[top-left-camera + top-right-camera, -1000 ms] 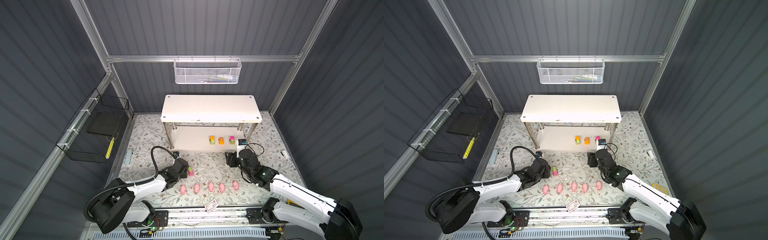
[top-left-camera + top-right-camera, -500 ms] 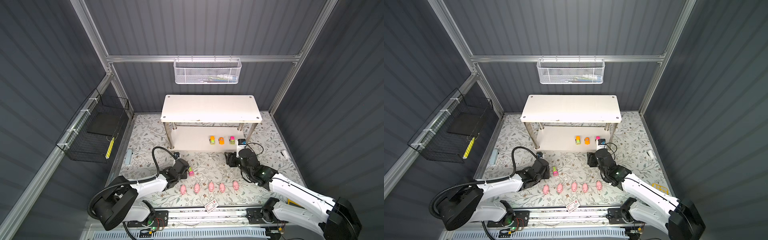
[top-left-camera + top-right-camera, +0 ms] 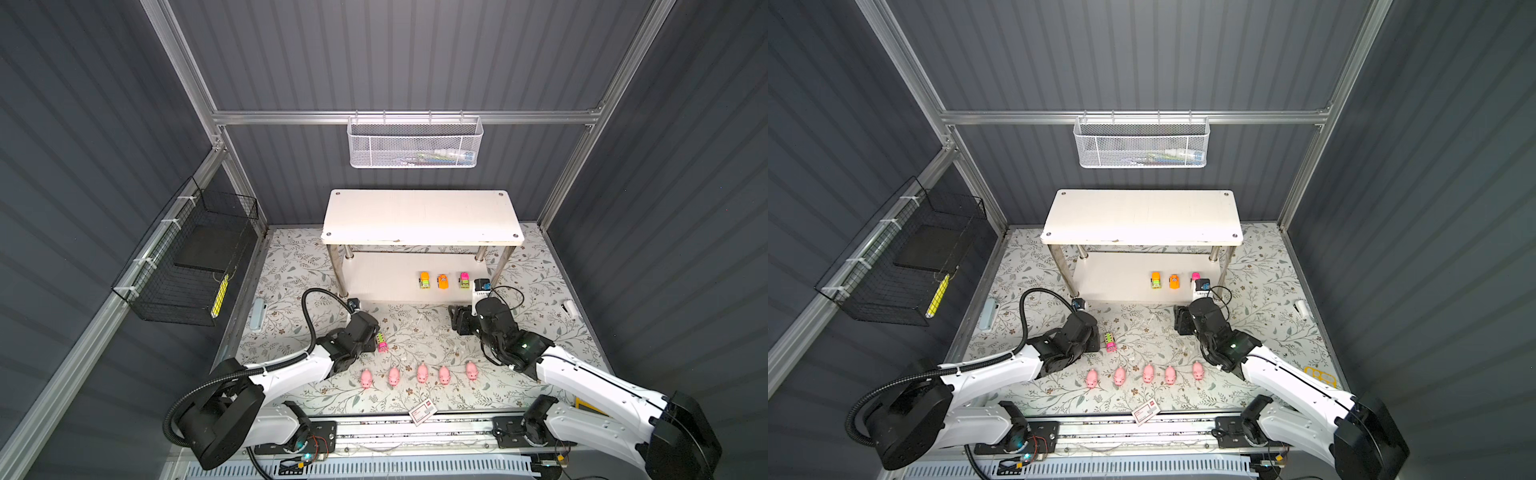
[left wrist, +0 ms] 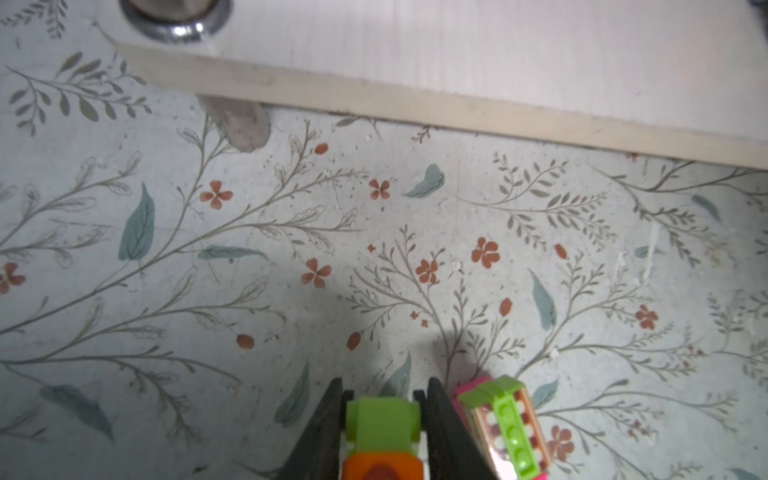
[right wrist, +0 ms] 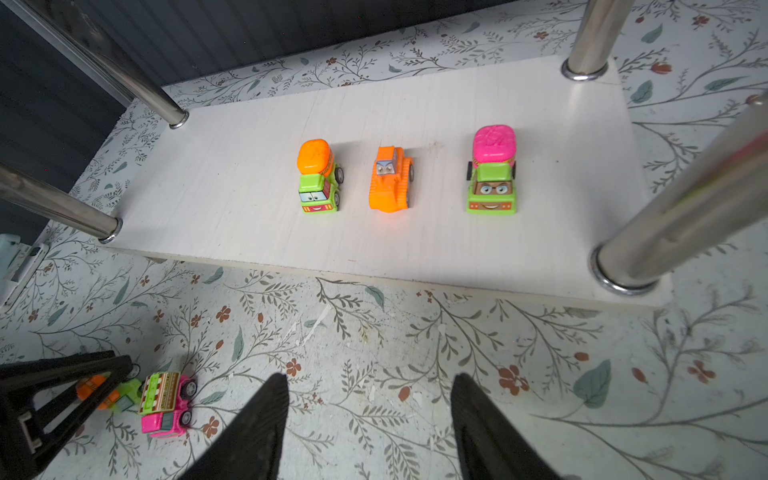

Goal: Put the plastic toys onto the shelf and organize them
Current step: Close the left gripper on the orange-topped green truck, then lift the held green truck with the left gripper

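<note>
Your shelf's lower board (image 5: 249, 187) holds three cars (image 5: 390, 178) upright; five pigs (image 3: 422, 372) line the surface (image 3: 415, 332) near a green-orange car (image 4: 382, 432) and pink car (image 4: 498, 428).

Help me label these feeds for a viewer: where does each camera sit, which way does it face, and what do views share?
Top views: high at the front, looking down over mat, shelf and five pigs; left arm and right arm show.
Left wrist: on the left arm, facing the lower board; left fingers shut on a green-and-orange car.
Right wrist: on the right arm, facing three cars on that board; right fingers open.
Shared: both wrist views show the pink-and-green car on the mat.
</note>
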Robot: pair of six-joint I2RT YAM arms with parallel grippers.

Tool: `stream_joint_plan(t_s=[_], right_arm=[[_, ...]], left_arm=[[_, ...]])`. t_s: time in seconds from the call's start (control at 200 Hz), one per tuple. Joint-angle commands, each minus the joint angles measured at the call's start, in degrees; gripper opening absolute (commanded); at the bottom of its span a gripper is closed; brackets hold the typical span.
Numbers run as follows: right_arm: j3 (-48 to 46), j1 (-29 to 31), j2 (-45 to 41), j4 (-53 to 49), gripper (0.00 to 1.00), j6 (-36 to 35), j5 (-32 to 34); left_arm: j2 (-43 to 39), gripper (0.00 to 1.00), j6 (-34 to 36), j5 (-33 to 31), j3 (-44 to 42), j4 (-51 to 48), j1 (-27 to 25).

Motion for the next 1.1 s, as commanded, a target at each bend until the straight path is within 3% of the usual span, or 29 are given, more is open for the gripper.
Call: stream_joint_plan(t_s=[0.0,0.395,0.835,1.096], right_arm=[[-0.72,-0.35,-0.08,0.27,0.64,0.76,0.04],[-1.28,-0.60,0.31,0.66,0.64,1.26,-0.82],[-0.84,-0.77,1.56,0.97,0.65,1.47,-2.08],[0.15,-1.02,3.45,1.32,0.65,0.99,-3.14]], left_arm=[[-1.52,0.32,1.93,-1.36,3.33,-4.12,-0.29],[1.99,0.33,1.63,-1.55,2.88,-2.72,-0.29],[-11.51,0.34,-0.83,2.52,2.34,-18.26,-0.24],[-12.72,0.34,-0.09,4.51,3.25,-24.68,-0.28]])
